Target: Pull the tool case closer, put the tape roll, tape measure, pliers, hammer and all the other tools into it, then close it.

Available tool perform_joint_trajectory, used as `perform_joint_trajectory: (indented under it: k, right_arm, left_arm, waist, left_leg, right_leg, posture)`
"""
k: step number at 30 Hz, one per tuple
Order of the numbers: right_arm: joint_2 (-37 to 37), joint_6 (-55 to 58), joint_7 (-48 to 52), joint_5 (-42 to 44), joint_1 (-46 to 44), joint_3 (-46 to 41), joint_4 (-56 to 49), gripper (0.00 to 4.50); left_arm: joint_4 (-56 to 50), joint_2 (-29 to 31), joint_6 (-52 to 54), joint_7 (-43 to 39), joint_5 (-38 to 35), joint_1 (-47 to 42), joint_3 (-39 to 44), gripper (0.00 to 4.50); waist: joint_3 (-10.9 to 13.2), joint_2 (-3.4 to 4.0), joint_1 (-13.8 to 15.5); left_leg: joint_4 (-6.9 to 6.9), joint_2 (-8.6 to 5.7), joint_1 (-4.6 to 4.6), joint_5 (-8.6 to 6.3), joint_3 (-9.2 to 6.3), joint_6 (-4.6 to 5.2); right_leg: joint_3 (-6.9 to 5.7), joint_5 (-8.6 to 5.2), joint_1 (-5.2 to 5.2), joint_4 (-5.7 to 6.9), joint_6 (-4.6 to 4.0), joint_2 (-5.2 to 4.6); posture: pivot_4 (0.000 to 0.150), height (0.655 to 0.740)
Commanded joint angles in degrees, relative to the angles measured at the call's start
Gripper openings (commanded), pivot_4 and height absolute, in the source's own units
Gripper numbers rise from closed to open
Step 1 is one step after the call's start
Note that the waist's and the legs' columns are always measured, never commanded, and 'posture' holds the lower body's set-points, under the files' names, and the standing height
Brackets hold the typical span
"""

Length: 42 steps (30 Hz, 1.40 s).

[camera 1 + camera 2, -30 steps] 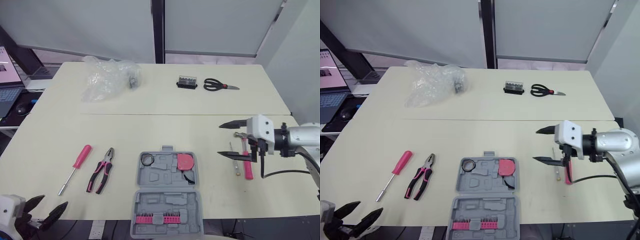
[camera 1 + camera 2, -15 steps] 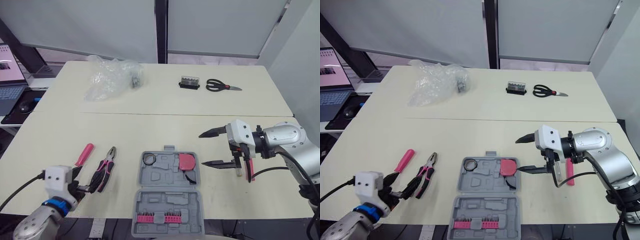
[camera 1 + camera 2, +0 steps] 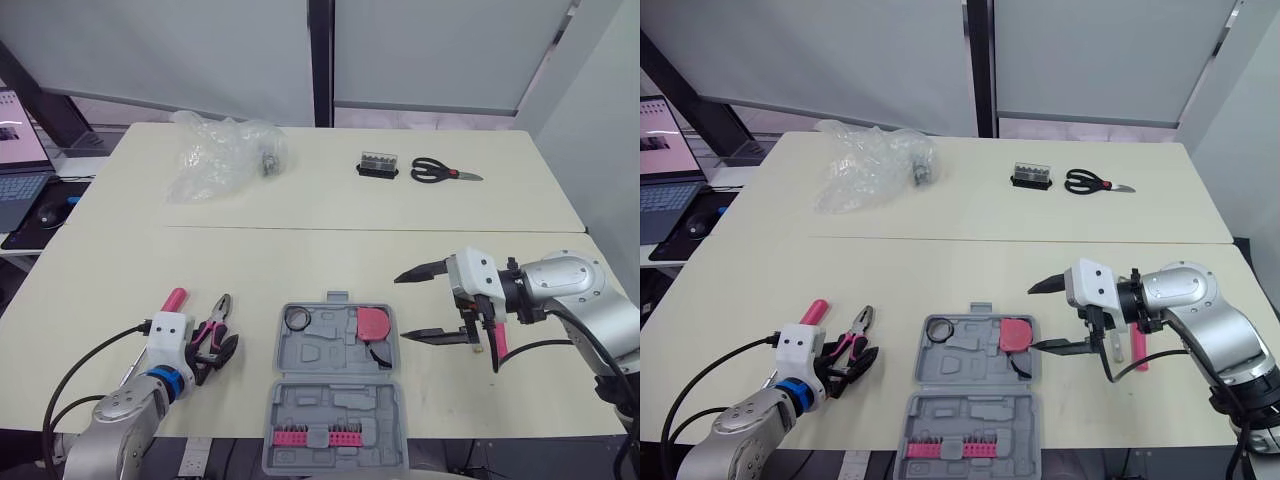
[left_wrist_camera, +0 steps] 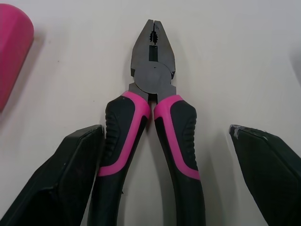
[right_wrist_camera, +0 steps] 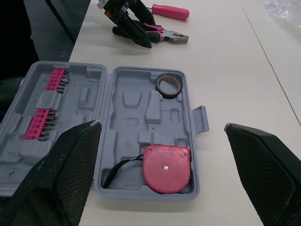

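Item: pliers (image 4: 151, 80). They lie flat on the table (image 3: 300, 250), left of the case (image 3: 335, 440) and just beside the pink screwdriver (image 3: 172, 299), nose pointing away from the robot.

Build, as I judge it: steel head, stiff, heavy for its bulk. The black-and-pink sleeved handles look grippy, the bare nose slick. Best hold is across both handles, a little below the pivot, so the head does not tip the tool down.

Left gripper (image 4: 164, 136): spread wide, one finger (image 4: 70, 169) outside each handle. One finger lies against a handle, the other well apart; nothing is grasped yet.

Right gripper (image 3: 402, 305): also spread and empty, hovering just beside the case's right edge.

Case: open at the near table edge, a pink bit row in the half nearest the robot.

- Tape roll (image 3: 295, 318): in the far half.
- Tape measure (image 3: 373, 323): in the far half.
- Hammer (image 3: 497, 340): on the table right of the case, partly hidden behind the right gripper.
- Scissors (image 3: 440, 172) and bit box (image 3: 377, 165): at the far side.
- Plastic bag (image 3: 220, 155): far left.
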Motion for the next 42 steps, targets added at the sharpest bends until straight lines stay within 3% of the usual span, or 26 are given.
perform_joint_trajectory:
  k: [1,2,9,16,19,23,27,31,37,42]
  right_arm:
    - [-0.1,-2.4,0.3,-0.2,0.5,-0.9,-0.8,4.46]
    - [-0.2,-2.7,0.3,-0.3,0.9,-1.0,-0.7,4.46]
    - [-0.9,-5.2,0.8,-1.1,2.6,-1.3,0.0,4.50]
    - [-1.0,-6.0,-0.2,-1.5,3.7,-2.3,-0.4,4.50]
    - [-1.0,-5.8,-1.1,-1.3,4.8,-3.1,-1.3,4.50]
    - [-1.2,-5.6,-3.5,-2.5,7.0,-4.1,-2.9,4.50]
    - [-2.5,-1.4,-6.7,-2.7,10.0,-5.2,-6.1,4.50]
    - [-5.2,0.6,-9.7,-4.8,14.4,-7.6,-9.0,4.50]
    - [-5.5,4.4,-12.3,-2.3,18.0,-10.3,-16.3,4.50]
    - [-1.4,11.3,-17.2,-4.4,11.9,-1.5,-19.5,4.50]
  left_arm:
    - [-0.1,0.4,2.5,0.9,0.9,0.4,-1.1,4.50]
    - [0.2,0.4,2.8,1.1,1.0,0.2,-1.2,4.50]
    - [3.2,1.1,3.9,0.1,1.4,-1.6,-1.3,2.54]
    - [-0.6,1.8,-2.1,-3.5,-0.7,-0.2,2.7,2.53]
    - [-4.3,5.5,-6.4,-7.7,-0.8,0.4,4.2,2.53]
    - [-7.3,14.6,-9.5,-16.0,-0.5,-4.5,1.8,2.53]
    - [-6.8,21.4,-11.3,-25.6,0.1,-12.4,-7.2,2.53]
    - [-5.4,23.7,-13.4,-33.5,3.1,-20.7,-18.6,2.53]
    - [-1.9,20.3,-14.0,-39.5,8.5,-31.1,-32.3,2.53]
    - [0.0,17.2,-13.1,-40.3,11.9,-36.2,-37.6,2.53]
  waist:
    - [0.0,0.06,0.0]
    - [0.0,0.06,0.0]
    - [-0.1,0.20,0.0]
    - [-0.1,0.24,0.0]
    - [0.0,0.06,0.0]
    - [0.0,0.00,0.5]
    - [0.0,0.01,0.7]
    - [0.0,0.01,0.7]
    - [0.0,0.05,-0.2]
    - [0.0,0.05,-0.3]
  left_leg:
    - [0.00,-0.01,0.01,0.00,0.01,0.00]
    - [0.00,-0.01,0.03,0.00,0.01,0.00]
    - [0.01,-0.04,0.10,0.00,0.02,0.00]
    - [0.01,-0.03,0.15,0.01,0.02,0.00]
    - [-0.01,0.00,0.07,0.00,0.03,-0.01]
    - [0.00,0.02,-0.01,0.02,-0.12,-0.04]
    - [0.01,-0.08,-0.01,0.03,-0.02,-0.05]
    - [0.00,-0.08,-0.10,0.02,0.04,-0.04]
    - [0.00,-0.01,-0.34,0.03,-0.02,-0.03]
    - [0.08,-0.02,-0.33,0.03,-0.02,-0.03]
  right_leg:
    - [0.01,0.00,0.00,0.00,0.00,0.00]
    - [0.01,0.01,0.03,0.00,0.01,0.00]
    - [0.03,0.02,0.11,0.00,0.02,-0.01]
    - [0.03,0.02,0.15,0.00,0.03,-0.02]
    - [0.03,0.02,0.07,-0.02,0.02,-0.01]
    - [-0.13,0.03,0.03,-0.01,0.00,0.02]
    - [-0.05,0.05,0.07,-0.08,0.04,-0.07]
    - [-0.01,0.06,-0.02,-0.11,0.07,-0.05]
    - [-0.04,0.06,-0.24,-0.06,0.06,0.07]
    - [-0.03,0.06,-0.23,-0.03,0.06,0.09]
  posture:
    - [0.150,0.7400]
    - [0.150,0.7400]
    - [0.150,0.7400]
    - [0.150,0.7400]
    - [0.150,0.7400]
    - [0.150,0.7400]
    - [0.150,0.7400]
    - [0.150,0.7400]
    - [0.150,0.7400]
    - [0.150,0.7400]
